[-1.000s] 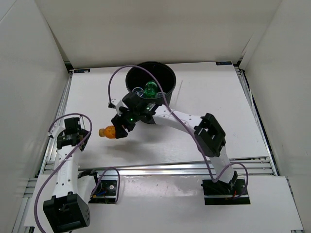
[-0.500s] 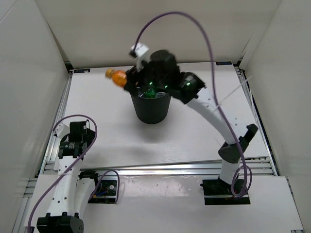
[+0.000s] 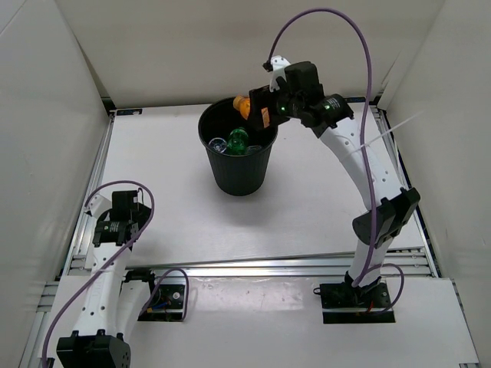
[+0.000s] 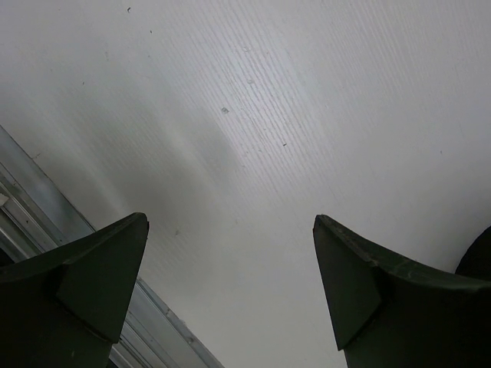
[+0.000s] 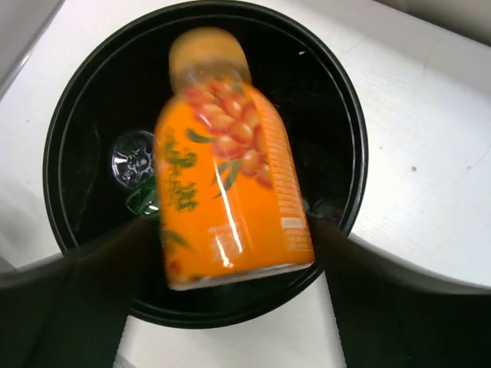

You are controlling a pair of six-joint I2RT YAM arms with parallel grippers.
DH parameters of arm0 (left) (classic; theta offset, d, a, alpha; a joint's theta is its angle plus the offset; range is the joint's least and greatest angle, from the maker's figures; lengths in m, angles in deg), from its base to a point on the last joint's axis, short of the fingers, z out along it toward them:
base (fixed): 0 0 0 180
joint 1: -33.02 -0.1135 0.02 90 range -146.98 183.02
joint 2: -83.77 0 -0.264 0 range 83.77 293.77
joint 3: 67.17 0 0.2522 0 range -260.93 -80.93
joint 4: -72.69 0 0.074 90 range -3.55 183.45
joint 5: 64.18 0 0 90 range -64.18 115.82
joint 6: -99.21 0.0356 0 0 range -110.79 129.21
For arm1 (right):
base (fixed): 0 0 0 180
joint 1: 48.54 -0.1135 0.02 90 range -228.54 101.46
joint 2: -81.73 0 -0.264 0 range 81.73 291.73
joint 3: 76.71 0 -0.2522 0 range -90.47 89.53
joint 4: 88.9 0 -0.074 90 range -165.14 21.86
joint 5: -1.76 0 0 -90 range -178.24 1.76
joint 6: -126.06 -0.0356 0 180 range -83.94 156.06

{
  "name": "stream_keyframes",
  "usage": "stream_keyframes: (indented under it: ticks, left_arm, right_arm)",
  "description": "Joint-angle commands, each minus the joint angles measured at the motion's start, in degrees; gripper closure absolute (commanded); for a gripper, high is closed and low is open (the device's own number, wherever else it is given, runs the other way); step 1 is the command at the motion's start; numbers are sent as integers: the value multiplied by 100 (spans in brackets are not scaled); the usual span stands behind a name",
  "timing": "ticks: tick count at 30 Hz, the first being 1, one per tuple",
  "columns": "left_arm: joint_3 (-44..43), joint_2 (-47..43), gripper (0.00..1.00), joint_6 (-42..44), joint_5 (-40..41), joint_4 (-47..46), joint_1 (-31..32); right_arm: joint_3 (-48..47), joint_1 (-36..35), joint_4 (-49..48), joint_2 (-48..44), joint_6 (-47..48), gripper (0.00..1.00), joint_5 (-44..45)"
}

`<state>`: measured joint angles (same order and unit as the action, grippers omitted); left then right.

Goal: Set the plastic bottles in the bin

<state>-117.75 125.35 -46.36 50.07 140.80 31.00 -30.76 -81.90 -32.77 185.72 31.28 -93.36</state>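
We see the bin (image 3: 205, 126) in the upper middle of the top view, close to the back wall (image 3: 230, 46), with white table (image 3: 330, 192) on its other sides. At the lower left the left gripper (image 4: 230, 222) hangs spread wide, nothing between its fingers, beside the rail (image 4: 15, 192). The right gripper (image 5: 234, 226) is letting go of the orange bottle (image 5: 230, 192) over the bin's mouth, near its upper-right rim. Below it we make out only parts of a green bottle (image 3: 238, 140) and a clear bottle (image 3: 217, 143); the bin's depths are dark and the right fingers blurred.

Orange bottle (image 3: 242, 106) leaving right fingers (image 3: 255, 103) over bin (image 3: 230, 180) rim — green bottle (image 3: 238, 140) inside.
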Motion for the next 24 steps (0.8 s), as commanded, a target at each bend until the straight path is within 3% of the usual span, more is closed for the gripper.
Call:
stream_keyframes:
  ticks: [1,3,7,12,16,19,24]
  left_arm:
    - [60,69,0,-24,141,-12,26]
    - [61,148,0,-24,141,-12,26]
    - [-44,271,0,107,141,-12,26]
    - [-45,324,0,108,89,-64,26]
    - [-123,377,0,292,36,-65,26]
    - [-194,438,0,407,-17,-65,26]
    - [-141,377,0,407,35,-126,26]
  right_arm:
    - [-91,23,-132,-167,-94,0,-401]
    - [-143,23,-132,-221,-155,0,-402]
    - [-144,137,139,-492,-1016,0,643]
    - [-144,523,805,-695,-894,0,383]
    - [-512,1199,2115,-432,-1727,0,-259]
    - [229,1613,2137,-676,-2089,0,-796]
    - [1516,1684,1310,-1696,-1536,0,-1156]
